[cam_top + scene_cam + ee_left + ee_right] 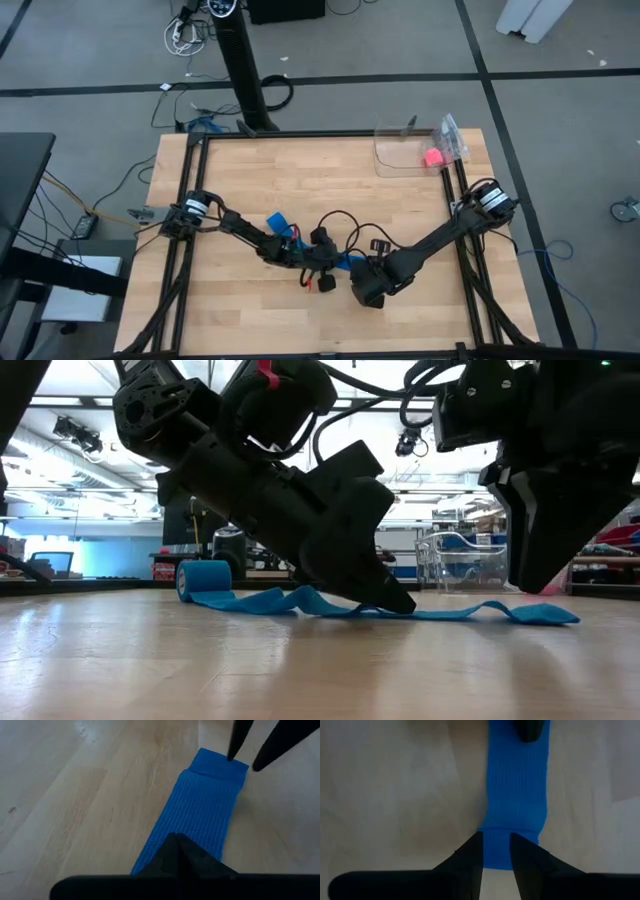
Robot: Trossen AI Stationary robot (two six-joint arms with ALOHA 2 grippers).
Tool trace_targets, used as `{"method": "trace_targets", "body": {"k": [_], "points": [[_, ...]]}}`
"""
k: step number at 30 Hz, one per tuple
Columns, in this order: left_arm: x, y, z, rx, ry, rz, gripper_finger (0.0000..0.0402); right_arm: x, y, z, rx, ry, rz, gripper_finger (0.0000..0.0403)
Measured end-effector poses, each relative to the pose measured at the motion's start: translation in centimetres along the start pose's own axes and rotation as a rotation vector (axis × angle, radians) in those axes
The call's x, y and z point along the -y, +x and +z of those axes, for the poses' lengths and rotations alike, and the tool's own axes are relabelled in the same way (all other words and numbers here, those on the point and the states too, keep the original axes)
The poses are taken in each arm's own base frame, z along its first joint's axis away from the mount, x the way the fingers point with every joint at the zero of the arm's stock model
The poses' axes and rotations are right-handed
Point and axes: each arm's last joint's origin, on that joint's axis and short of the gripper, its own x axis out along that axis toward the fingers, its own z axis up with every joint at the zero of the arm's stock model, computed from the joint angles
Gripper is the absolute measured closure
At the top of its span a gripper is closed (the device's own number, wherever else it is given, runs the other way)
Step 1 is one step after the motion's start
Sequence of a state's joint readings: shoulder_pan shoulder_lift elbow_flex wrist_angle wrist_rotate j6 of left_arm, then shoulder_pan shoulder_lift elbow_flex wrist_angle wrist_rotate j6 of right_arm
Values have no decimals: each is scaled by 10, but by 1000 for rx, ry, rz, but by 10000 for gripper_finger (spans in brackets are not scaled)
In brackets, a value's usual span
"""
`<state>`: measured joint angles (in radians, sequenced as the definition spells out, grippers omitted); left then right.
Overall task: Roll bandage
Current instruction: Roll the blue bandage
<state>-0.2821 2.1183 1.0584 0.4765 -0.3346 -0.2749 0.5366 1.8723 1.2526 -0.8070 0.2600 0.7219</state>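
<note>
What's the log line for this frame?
left gripper: shut, pressing bandage mid-strip | right gripper: open, over folded free end | coil at far end

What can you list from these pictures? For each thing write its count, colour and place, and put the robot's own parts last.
bandage: one, bright blue, mostly unrolled across the table's middle, small coil at one end.
ball: one, pink, far right corner.
clear container: one, transparent, far right corner, beside the ball.
table: one, light wood, black frame.
left pincer: one, dark, shut, tip pressed down on the strip.
right pincer: one, dark, slightly apart, over the strip's free end.
</note>
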Motion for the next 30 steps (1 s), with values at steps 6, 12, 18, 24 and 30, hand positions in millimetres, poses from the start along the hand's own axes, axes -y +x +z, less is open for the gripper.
{"method": "trace_targets", "body": {"k": [6, 12, 18, 24, 30], "points": [[3, -9, 11, 16, 10, -17, 396, -3, -28, -4, 72, -4, 54, 312], [0, -24, 23, -32, 33, -2, 365, -4, -57, -11, 203, -10, 43, 321], [3, -66, 44, -78, 78, 124, 349, -9, -52, -15, 265, -32, 67, 328], [16, -116, 44, -16, 29, 203, 349, -14, -29, -19, 356, -53, 182, 338], [14, -152, 13, 74, -152, 105, 358, -12, -16, -18, 437, -68, 236, 339]]}}
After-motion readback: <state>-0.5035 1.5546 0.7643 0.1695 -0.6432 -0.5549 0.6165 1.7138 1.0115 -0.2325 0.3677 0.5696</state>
